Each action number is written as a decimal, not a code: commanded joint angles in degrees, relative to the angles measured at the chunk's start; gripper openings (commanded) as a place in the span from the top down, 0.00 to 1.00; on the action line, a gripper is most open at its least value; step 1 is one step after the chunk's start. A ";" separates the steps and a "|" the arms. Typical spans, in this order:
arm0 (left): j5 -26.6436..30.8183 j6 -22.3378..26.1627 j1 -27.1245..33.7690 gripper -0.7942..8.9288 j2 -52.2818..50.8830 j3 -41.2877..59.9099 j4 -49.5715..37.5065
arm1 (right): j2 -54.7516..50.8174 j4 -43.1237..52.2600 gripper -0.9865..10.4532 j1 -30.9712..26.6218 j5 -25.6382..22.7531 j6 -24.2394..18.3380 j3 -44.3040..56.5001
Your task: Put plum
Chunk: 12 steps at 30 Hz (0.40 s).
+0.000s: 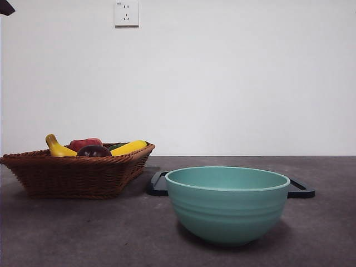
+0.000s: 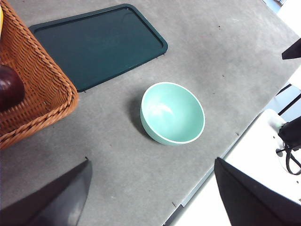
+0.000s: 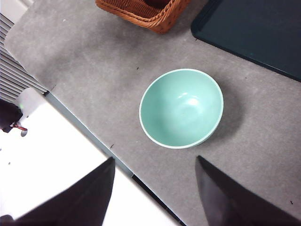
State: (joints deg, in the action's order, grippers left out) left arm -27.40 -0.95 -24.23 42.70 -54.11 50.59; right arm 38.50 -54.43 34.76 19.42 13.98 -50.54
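Observation:
The dark maroon plum [image 1: 93, 151] lies in the brown wicker basket [image 1: 72, 175] at the left, in front of a red apple [image 1: 85, 143]. In the left wrist view the plum [image 2: 9, 87] shows at the basket's edge [image 2: 44, 89]. An empty teal bowl [image 1: 227, 203] stands at the front centre; it also shows in the left wrist view [image 2: 172, 113] and in the right wrist view [image 3: 181, 108]. My left gripper [image 2: 150, 197] is open and empty, high above the table. My right gripper [image 3: 155, 193] is open and empty, high above the bowl's near side.
A dark flat tray [image 1: 300, 189] lies behind the bowl; it also shows in the left wrist view [image 2: 99, 42] and in the right wrist view [image 3: 258, 33]. Two yellow bananas [image 1: 129, 147] lie in the basket. The table's edge [image 3: 89, 136] runs near the right gripper.

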 commanded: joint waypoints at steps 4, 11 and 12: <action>-0.37 0.04 -0.22 0.81 0.28 -0.70 -0.46 | 0.33 0.44 0.83 0.35 0.07 0.17 -0.92; -0.37 0.04 -0.22 0.91 0.28 -0.70 -0.46 | 0.33 0.48 0.91 0.35 0.04 0.17 -0.92; -0.37 0.04 -0.22 0.91 0.28 -0.70 -0.46 | 0.33 0.50 0.91 0.35 0.04 0.20 -0.92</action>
State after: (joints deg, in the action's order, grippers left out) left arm -27.40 -0.95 -24.23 42.70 -54.11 50.59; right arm 38.50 -54.46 34.76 19.42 13.98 -50.54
